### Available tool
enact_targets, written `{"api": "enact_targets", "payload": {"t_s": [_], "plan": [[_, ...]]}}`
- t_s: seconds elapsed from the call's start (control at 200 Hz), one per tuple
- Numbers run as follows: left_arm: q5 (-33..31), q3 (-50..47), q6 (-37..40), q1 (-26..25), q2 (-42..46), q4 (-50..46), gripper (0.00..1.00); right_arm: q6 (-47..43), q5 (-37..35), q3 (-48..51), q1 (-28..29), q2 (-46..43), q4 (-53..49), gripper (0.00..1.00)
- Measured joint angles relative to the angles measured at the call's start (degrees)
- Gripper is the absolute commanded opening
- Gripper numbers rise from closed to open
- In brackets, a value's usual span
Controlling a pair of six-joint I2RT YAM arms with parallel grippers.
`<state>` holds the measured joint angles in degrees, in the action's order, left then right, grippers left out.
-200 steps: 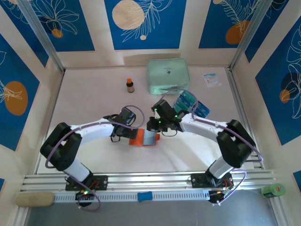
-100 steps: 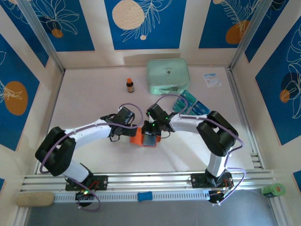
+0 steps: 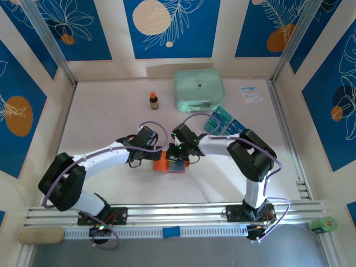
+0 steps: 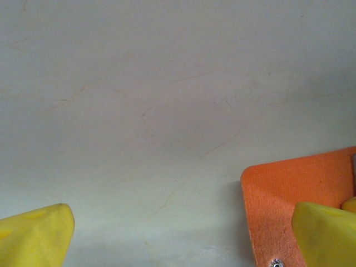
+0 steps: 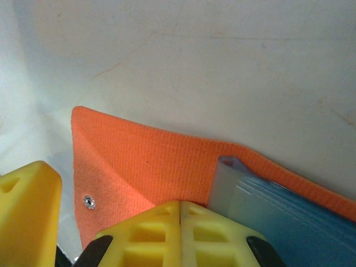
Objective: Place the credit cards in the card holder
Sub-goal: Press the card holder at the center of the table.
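Note:
The orange card holder (image 3: 162, 166) lies open on the table in the middle, with a clear sleeve (image 5: 245, 194) holding blue credit cards (image 5: 300, 233) inside it. Its snap button (image 5: 87, 202) sits on the flap. More teal credit cards (image 3: 225, 123) lie fanned on the table to the right. My right gripper (image 3: 179, 156) is shut with nothing between its fingers (image 5: 150, 233), its tips resting on the holder beside the sleeve. My left gripper (image 3: 157, 157) is open wide at the holder's left edge; one finger (image 4: 325, 233) is over the orange flap (image 4: 295, 183), the other (image 4: 33, 236) over bare table.
A mint-green zip case (image 3: 198, 89) stands at the back, a small brown bottle (image 3: 154, 100) left of it, and a white paper slip (image 3: 251, 93) at the back right. Walls enclose the table on three sides.
My right gripper has come down and to the left onto the card holder, its arm folding in. The left gripper has risen slightly.

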<state>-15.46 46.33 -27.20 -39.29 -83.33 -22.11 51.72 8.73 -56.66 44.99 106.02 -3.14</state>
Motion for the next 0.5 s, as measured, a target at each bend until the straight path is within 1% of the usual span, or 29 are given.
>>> {"api": "enact_targets", "payload": {"t_s": [0.27,0.475,0.5], "plan": [[0.61,-1.62,-1.44,-0.74,-0.83,0.33,1.00,-0.04,0.74,0.22,-0.79,-0.46,0.09,0.00],[0.85,-3.19,-2.29,-1.14,-2.49,0.46,1.00,-1.77,-0.83,1.79,-2.99,-6.03,-3.15,0.00],[0.85,-3.21,-2.32,-1.14,-2.64,0.46,1.00,-2.23,-1.18,1.84,-3.26,-6.73,-3.69,0.02]]}}
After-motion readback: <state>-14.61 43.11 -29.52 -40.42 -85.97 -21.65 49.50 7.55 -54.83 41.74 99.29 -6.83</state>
